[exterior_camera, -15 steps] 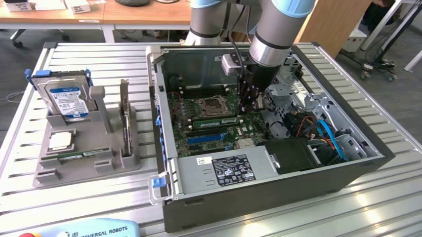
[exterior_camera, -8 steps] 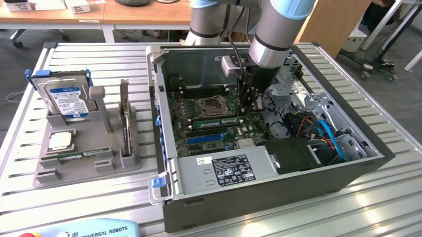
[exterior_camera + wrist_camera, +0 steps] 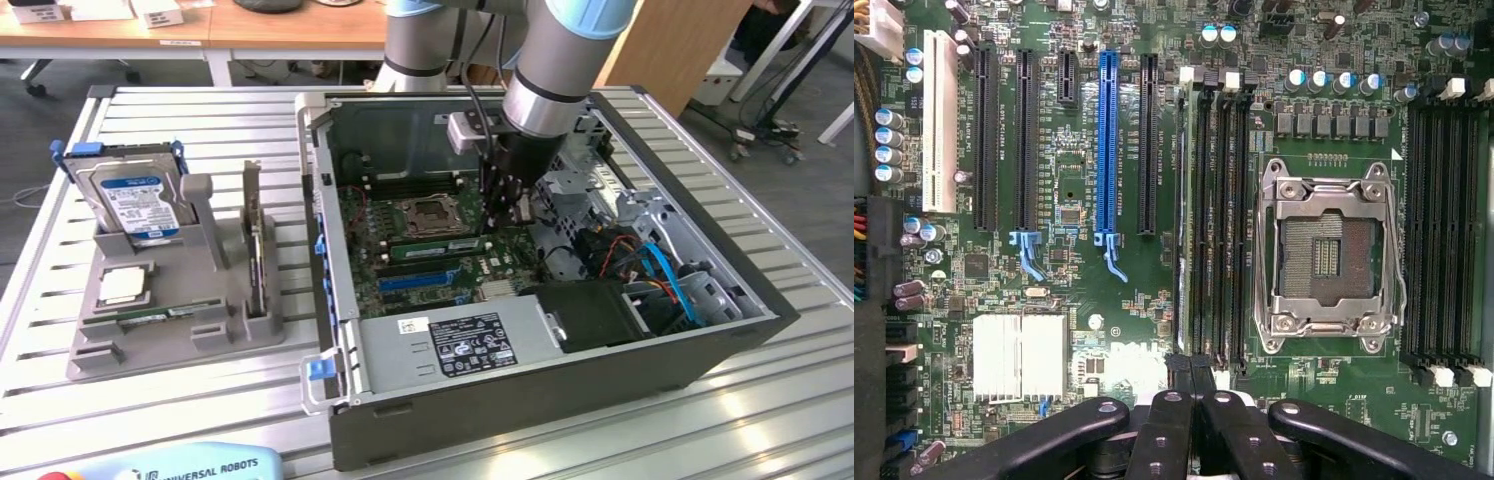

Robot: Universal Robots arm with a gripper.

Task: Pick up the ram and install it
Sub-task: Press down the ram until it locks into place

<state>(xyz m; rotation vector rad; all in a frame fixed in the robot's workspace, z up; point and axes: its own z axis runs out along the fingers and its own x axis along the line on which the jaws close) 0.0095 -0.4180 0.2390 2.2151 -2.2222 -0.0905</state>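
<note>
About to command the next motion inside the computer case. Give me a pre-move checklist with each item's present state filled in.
1. Claw shut, nothing between the jaws: ok.
2. Claw over the end of the memory slots beside the CPU socket: ok.
3. Ram standing in a slot next to the socket: ok.
4. Ram pressed fully home, latches closed: cannot tell.
5. Blue cables apart from the claw: ok.
</note>
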